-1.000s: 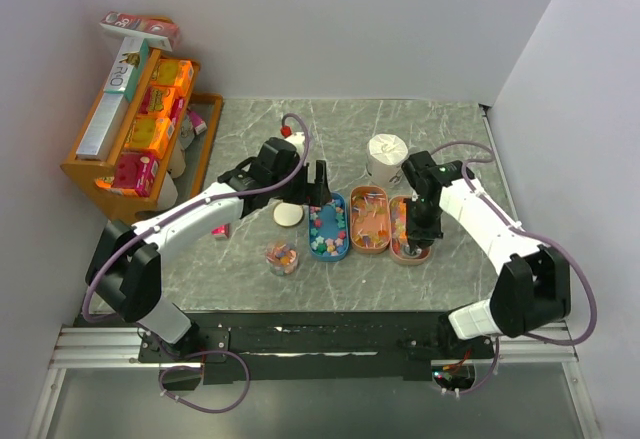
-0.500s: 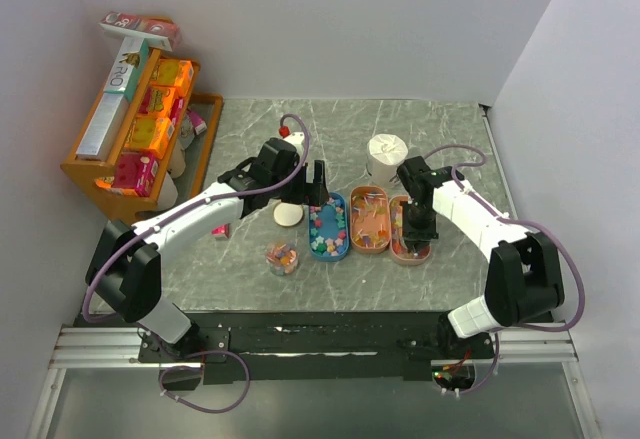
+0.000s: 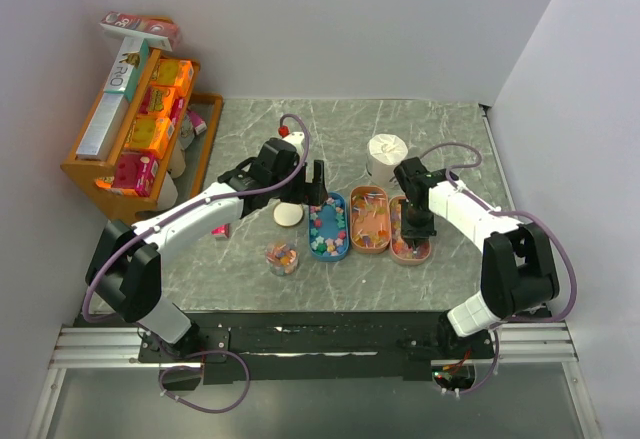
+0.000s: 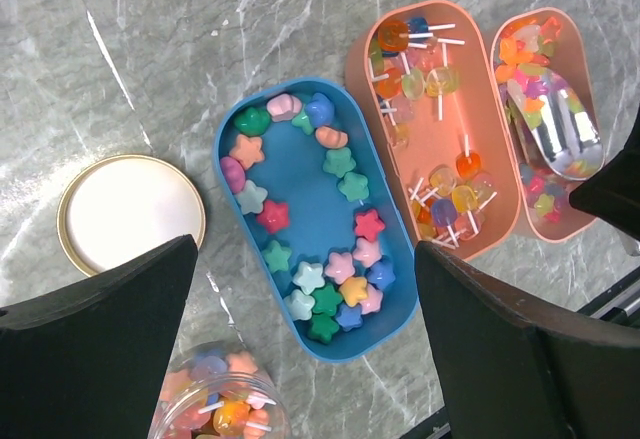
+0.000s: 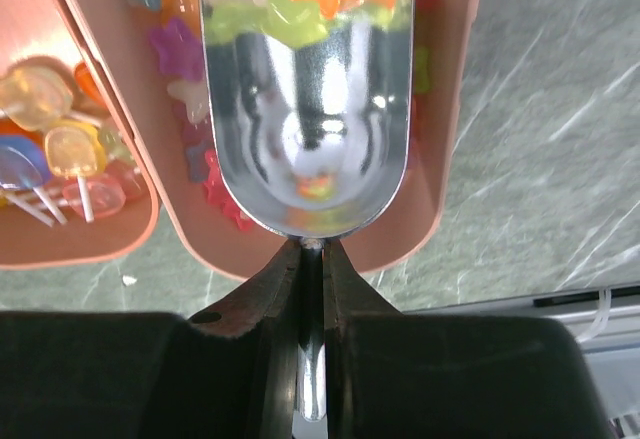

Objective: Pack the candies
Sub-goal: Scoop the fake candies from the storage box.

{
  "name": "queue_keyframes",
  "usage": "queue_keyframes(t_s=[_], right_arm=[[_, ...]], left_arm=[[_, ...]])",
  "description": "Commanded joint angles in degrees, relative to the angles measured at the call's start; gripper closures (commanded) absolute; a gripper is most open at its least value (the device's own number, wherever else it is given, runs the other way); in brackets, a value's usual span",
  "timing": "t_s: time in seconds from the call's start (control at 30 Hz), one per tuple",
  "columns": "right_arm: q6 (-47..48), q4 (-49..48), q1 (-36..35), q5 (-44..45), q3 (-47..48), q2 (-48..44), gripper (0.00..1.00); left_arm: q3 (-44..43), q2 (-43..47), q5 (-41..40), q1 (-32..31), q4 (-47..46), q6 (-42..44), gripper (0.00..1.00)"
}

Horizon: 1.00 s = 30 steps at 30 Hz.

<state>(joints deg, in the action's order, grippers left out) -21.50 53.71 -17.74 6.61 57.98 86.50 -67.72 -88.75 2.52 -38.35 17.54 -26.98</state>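
Over the blue tray, left hand gapes wide, holding nothing.
Right of that tray, right hand pinches a metal scoop, candies at its mouth.

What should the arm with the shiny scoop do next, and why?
Probably push the scoop a little deeper into the candies: the right gripper is shut on its handle, but only a few sit at its lip and the bowl looks bare.

The top external view looks down on the table from above and behind the arm bases. The left wrist faces down, close above the blue tray. The right wrist, closer still, looks past the right gripper onto the scoop. All three share the rightmost pink tray.
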Motion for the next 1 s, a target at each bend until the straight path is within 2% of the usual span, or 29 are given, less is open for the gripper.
queue_keyframes(t_s=[0.0, 0.47, 0.63, 0.97], right_arm=[[1.81, -3.52, 0.51, 2.79, -0.23, 0.25, 1.0], [1.29, -8.45, 0.07, 3.58, -4.45, -2.82, 1.0], [-1.88, -8.27, -2.3, 8.05, -5.94, -8.18, 1.0], [-6.28, -11.97, -5.99, 10.44, -11.04, -15.39, 1.0]], left_arm=[[-0.39, 0.68, -1.29, 0.12, 0.04, 0.79, 0.04], [-0.83, -0.28, -1.38, 0.12, 0.39, 0.88, 0.04], [-1.01, -0.46, -1.12, 0.2, 0.39, 0.79, 0.04], [-0.92, -0.55, -0.5, 0.38, 0.39, 0.35, 0.04]])
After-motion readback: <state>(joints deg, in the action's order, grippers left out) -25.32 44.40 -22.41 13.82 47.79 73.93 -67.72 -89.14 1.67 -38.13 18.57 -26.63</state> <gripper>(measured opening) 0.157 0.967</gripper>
